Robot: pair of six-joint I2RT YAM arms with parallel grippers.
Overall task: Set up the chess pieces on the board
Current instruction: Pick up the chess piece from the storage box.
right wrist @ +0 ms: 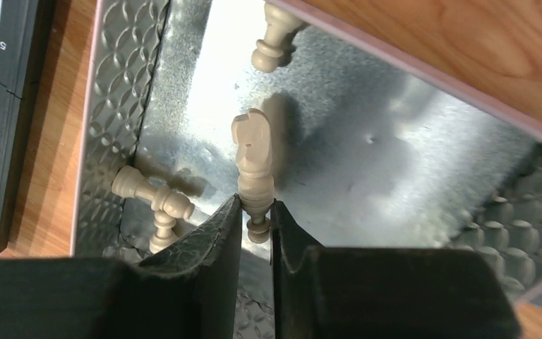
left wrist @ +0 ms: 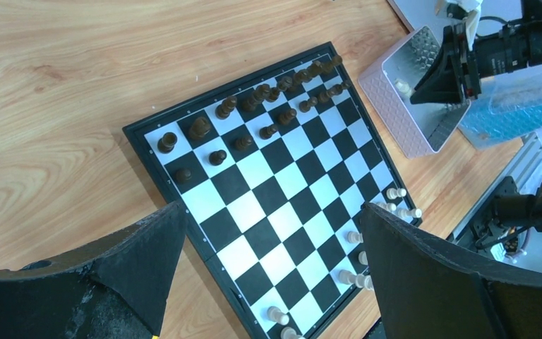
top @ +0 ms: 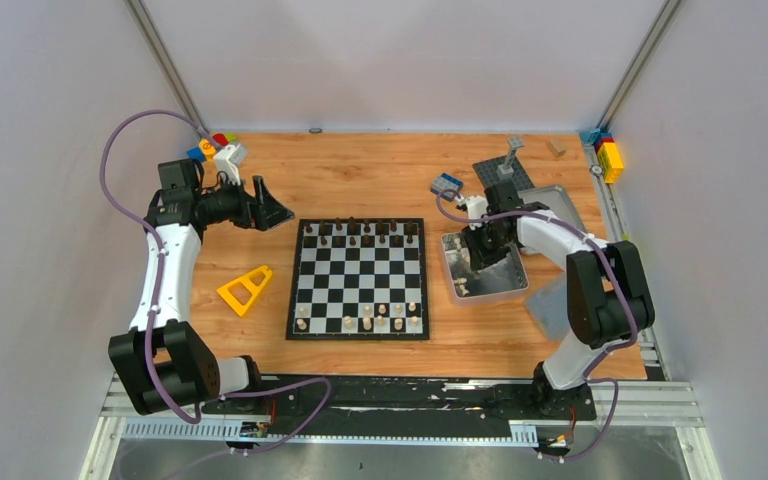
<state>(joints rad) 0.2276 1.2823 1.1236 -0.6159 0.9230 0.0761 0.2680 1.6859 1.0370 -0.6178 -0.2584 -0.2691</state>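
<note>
The inside of a tin fills the right wrist view: a cream wood knight (right wrist: 252,152) has its base pinched between the fingers of the right end effector (right wrist: 255,208), which is clamped on it. The head points away from the fingers, over the shiny floor of the tin (right wrist: 113,106). Whether the knight touches that floor I cannot tell. Loose pieces (right wrist: 152,201) of the same cream wood lie in the tin. Two are crossed in the corner just beside the fingers, and one is at the far wall.

From above, the tin (top: 515,285) sits on the worktop (top: 380,175) just right of the board (top: 358,278). The right end effector (top: 482,255) reaches down into it.

The board lies flat near the middle of the worktop. Dark pieces (top: 360,235) stand along its two far rows. Pale pieces (top: 390,318) stand in its two near rows, crowded toward the right half, with a couple at the left corner and bare squares between.

The left end effector (top: 270,212) hangs over the worktop near the board's far left corner, apart from it, and holds nothing. In its own view the fingers of the left end effector (left wrist: 272,212) stand wide apart, framing the board (left wrist: 282,180) below. The dark pieces (left wrist: 254,99) are at the upper edge of that view and the pale pieces (left wrist: 395,198) toward the lower right. The tin (left wrist: 409,106) and the right end effector (left wrist: 437,78) show beyond the board.

A yellow wedge (top: 245,289) lies on the worktop just left of the board.
</note>
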